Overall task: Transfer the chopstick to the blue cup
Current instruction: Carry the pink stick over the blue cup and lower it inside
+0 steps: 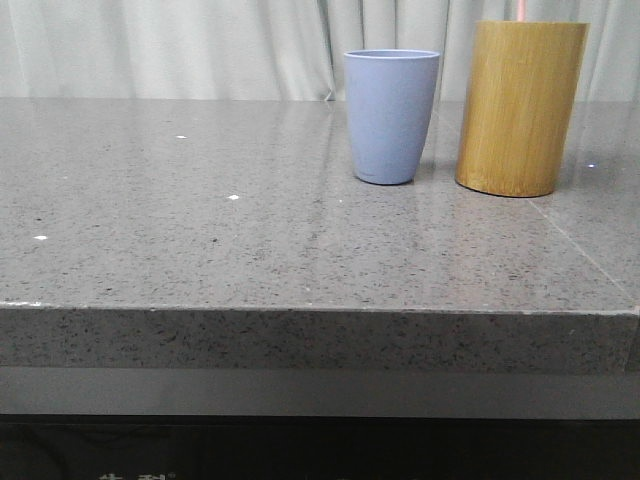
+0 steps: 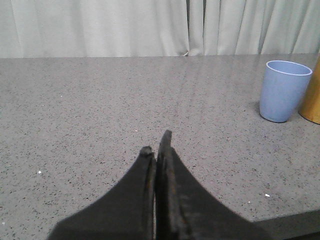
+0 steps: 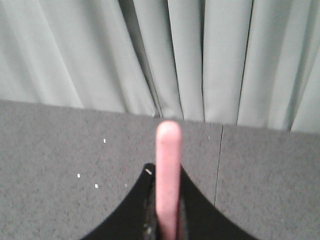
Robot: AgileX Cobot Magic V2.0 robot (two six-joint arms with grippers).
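Note:
The blue cup (image 1: 391, 115) stands upright at the back of the table, right of centre, and also shows in the left wrist view (image 2: 282, 92). One pale pink chopstick (image 3: 168, 150) sits between the fingers of my right gripper (image 3: 167, 172), which is shut on it. In the front view a thin pink chopstick (image 1: 522, 10) rises from the bamboo cylinder's top and leaves the frame; neither gripper shows there. My left gripper (image 2: 157, 145) is shut on nothing, low over the table, well left of the cup.
A tall yellow-brown bamboo cylinder (image 1: 518, 105) stands just right of the blue cup, a small gap between them. The grey speckled table (image 1: 200, 220) ends in a front edge near the camera. Pale curtains (image 1: 200, 45) hang behind.

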